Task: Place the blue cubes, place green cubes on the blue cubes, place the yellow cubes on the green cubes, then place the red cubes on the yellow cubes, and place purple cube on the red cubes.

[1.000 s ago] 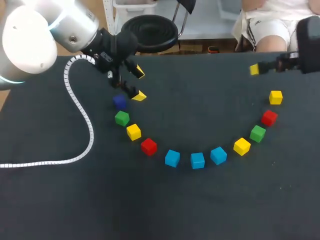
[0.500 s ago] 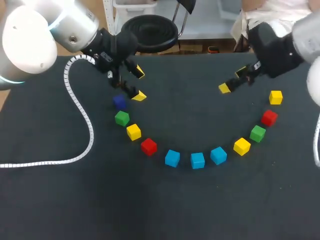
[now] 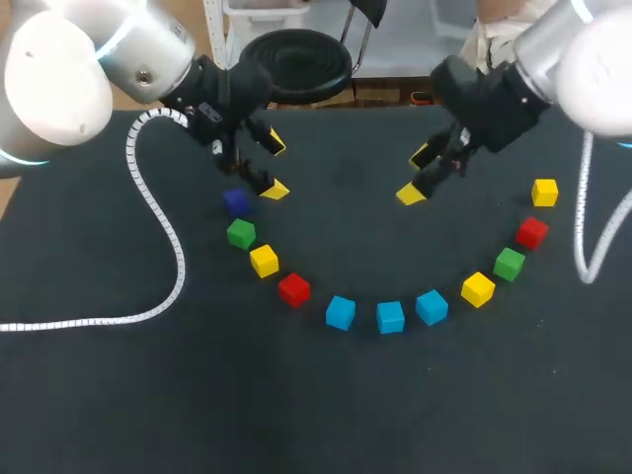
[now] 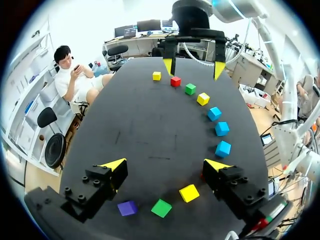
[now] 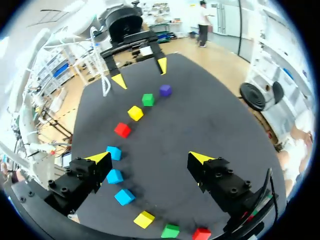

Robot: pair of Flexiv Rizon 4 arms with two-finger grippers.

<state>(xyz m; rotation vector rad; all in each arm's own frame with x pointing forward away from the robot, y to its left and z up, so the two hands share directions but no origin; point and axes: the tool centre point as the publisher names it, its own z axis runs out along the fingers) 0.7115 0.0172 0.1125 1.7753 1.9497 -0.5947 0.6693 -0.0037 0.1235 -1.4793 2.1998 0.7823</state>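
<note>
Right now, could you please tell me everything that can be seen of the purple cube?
The purple cube is a small, dark block with flat faces and a matt look; I cannot tell its material. It sits flat on the dark table, at the left end of the curved row, next to a green cube but apart from it. Nothing lies on it. The left tool is open close beside it, and its fingers do not touch the cube.
</note>
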